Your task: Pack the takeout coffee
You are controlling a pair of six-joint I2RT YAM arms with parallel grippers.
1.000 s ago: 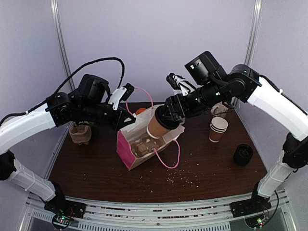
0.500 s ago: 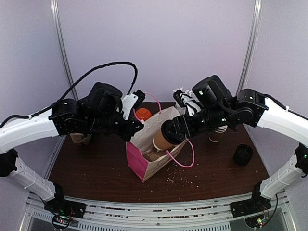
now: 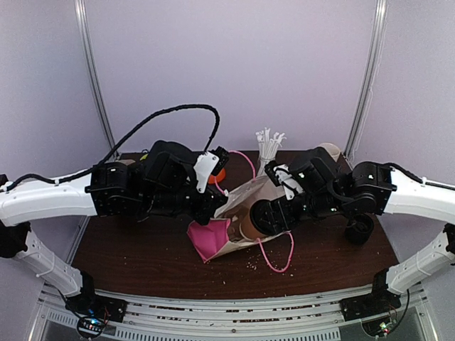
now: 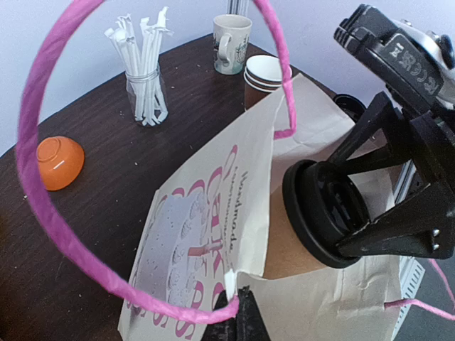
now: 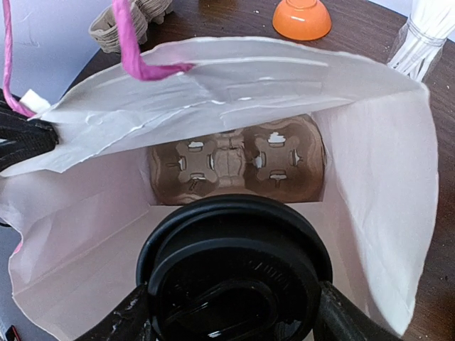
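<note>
The takeout coffee (image 3: 250, 229) is a brown paper cup (image 4: 293, 245) with a black lid (image 5: 234, 273). My right gripper (image 5: 234, 316) is shut on the lid, one finger on each side. The cup is tilted and sits partly inside the mouth of a white and pink paper bag (image 4: 206, 213). A brown cardboard cup carrier (image 5: 234, 160) lies at the bag's bottom. My left gripper (image 4: 242, 318) is shut on the bag's rim where the pink cord handle (image 4: 43, 177) is fixed, and holds the mouth open. In the top view the left gripper (image 3: 217, 210) meets the bag (image 3: 213, 241) left of the cup.
An orange bowl (image 4: 59, 162), a glass of wrapped straws (image 4: 146, 82), a printed mug (image 4: 231, 42) and a stack of paper cups (image 4: 264, 74) stand behind the bag. A black stack of lids (image 3: 359, 229) sits at the right. Cardboard carriers (image 5: 128, 21) lie far left.
Both arms have come nearer and lower, carrying the bag to the right and tipping it more. The cup has gone further into the bag's mouth.
</note>
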